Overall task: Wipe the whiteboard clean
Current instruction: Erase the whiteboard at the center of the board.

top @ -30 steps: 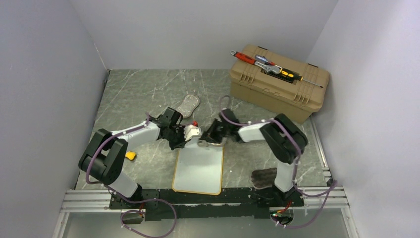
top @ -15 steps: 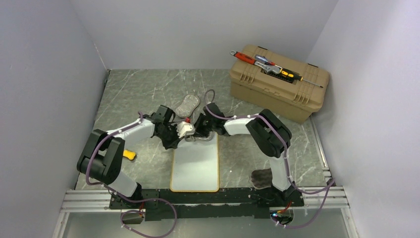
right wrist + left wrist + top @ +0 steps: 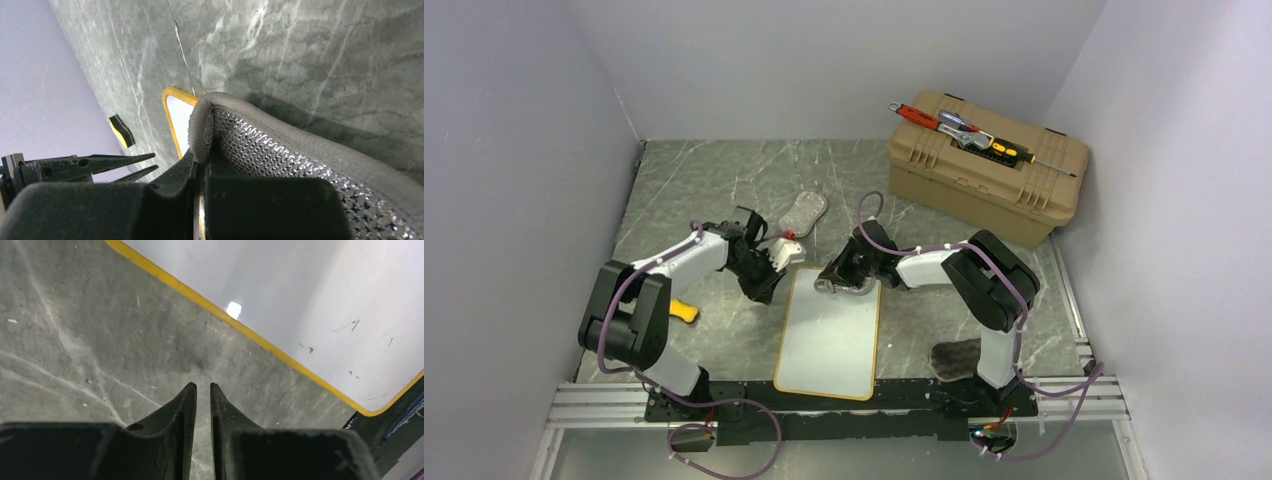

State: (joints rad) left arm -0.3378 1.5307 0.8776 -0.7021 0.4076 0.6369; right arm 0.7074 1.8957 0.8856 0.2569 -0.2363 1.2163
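Note:
The whiteboard (image 3: 829,335) lies flat with a yellow frame, white and nearly clean; a few faint dark specks show on it in the left wrist view (image 3: 350,290). My right gripper (image 3: 842,277) is shut on a grey mesh cleaning pad (image 3: 280,150) and holds it at the board's far edge, near the yellow corner (image 3: 176,100). My left gripper (image 3: 202,386) has its fingers nearly together and empty. It is over the bare table just left of the board's far left corner (image 3: 764,278), off the board.
A tan toolbox (image 3: 984,175) with hand tools (image 3: 964,130) on its lid stands at the back right. A second grey pad (image 3: 804,212) lies behind the grippers, a dark pad (image 3: 956,358) by the right base, and a yellow-black object (image 3: 686,313) at the left.
My right gripper swept the pad left along the board's far edge, then back right. My left gripper slid left off the board's corner. The board shifted and turned slightly.

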